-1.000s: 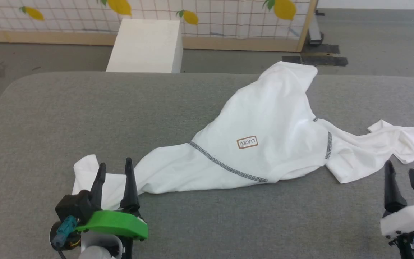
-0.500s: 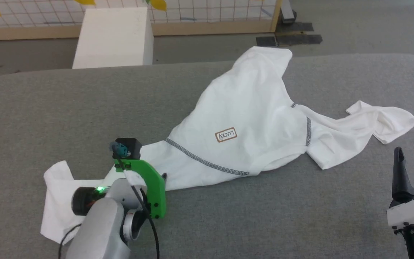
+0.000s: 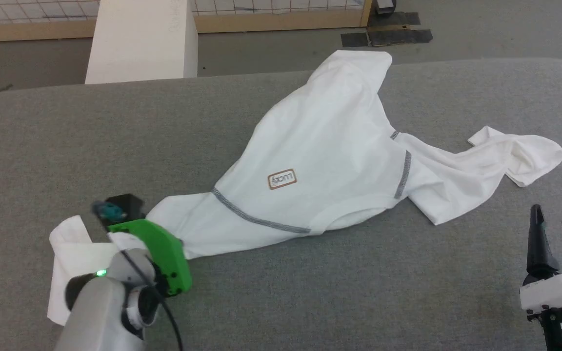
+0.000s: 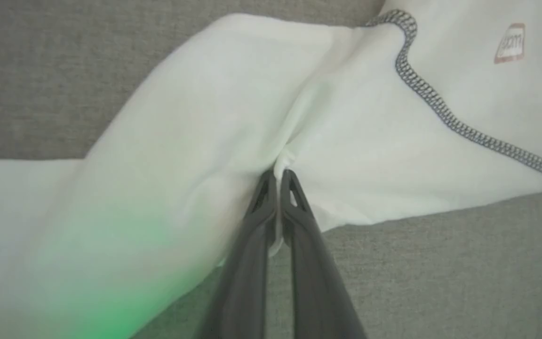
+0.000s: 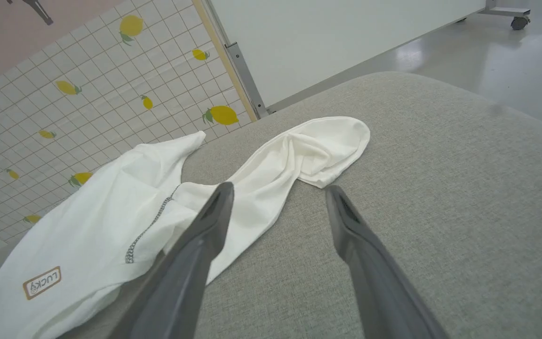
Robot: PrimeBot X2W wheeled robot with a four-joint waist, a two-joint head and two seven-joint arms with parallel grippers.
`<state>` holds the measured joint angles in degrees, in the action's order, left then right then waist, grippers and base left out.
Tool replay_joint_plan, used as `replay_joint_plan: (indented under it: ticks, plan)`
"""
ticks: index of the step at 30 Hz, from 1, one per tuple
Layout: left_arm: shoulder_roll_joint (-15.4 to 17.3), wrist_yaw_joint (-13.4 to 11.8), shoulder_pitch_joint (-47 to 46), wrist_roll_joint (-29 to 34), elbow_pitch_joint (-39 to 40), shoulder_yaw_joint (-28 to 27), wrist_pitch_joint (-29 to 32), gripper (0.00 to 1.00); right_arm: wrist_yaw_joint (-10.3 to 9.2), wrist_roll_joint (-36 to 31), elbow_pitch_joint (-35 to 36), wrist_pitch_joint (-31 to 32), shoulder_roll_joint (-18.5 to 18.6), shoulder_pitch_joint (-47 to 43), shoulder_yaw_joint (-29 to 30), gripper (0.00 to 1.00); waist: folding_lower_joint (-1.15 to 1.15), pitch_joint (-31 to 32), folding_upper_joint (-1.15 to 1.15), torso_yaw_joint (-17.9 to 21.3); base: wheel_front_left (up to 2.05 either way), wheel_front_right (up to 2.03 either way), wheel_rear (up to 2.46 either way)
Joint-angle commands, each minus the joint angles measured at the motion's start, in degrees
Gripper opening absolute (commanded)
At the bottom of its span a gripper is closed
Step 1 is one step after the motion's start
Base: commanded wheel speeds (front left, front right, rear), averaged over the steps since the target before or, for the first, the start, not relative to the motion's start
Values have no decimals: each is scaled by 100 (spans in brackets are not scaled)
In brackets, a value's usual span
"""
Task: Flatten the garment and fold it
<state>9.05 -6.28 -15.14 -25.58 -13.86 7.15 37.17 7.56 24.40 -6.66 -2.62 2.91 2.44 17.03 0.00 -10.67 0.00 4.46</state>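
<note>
- Two arms work in the head view. The left arm's green wrist mount sits over the near-left tail of the garment, a white T-shirt lying bunched and slantwise on the grey padded table. The right gripper hovers at the near right, fingers spread and empty, apart from the cloth.
- The shirt's far tip reaches the table's back edge, so a careless sideways drag could probably slide part of it over.
- A white box and black tape patches lie on the floor beyond the table, out of the way.
- From the left wrist view, the left gripper is pressed closed on a small pucker of fabric, not far from the zigzag seam.
- The pinch looks thin. It may slip free under tension, or hold only the top layer, so that a lift would part the layers instead of spreading them.
- From the right wrist view, the open fingers point toward the twisted sleeve, with bare table between.
- With one end held alone, a pull would likely tow the whole shirt rather than flatten it, and the sleeve's twist could get trapped underneath.
- A lemon-print panel and a white board stand past the table and block nothing.
</note>
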Motion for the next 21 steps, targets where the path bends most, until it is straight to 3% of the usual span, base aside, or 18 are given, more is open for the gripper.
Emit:
replay_joint_plan:
  ticks: [1,8,9,10,13,21]
  plan:
    - [157,-158,183,-84,-16,-236,-84,0,-8,-8,-12,-29,-3,99,-14,100,0,34,0,-97,0,0,0]
    - [432,-519,241,-332,223,-1015,-402,0,-8,-107,-27,123,-3,156,-101,100,0,36,0,-267,0,0,0]
    - [432,-540,248,-328,238,-1040,-453,34,-8,-132,-39,159,-3,162,-119,100,0,40,0,-279,0,0,0]
    - [388,-537,253,-376,271,-1073,-523,100,-8,-167,-56,218,-3,165,-142,100,0,48,0,-297,0,0,0]
    - [240,-372,256,-477,477,-1115,-987,100,-8,-271,-63,423,-3,166,-228,100,0,59,0,-333,0,0,0]
    - [8,191,694,278,1193,-965,-4013,100,-8,-1170,75,2017,-3,165,-283,100,0,79,0,-410,0,0,0]
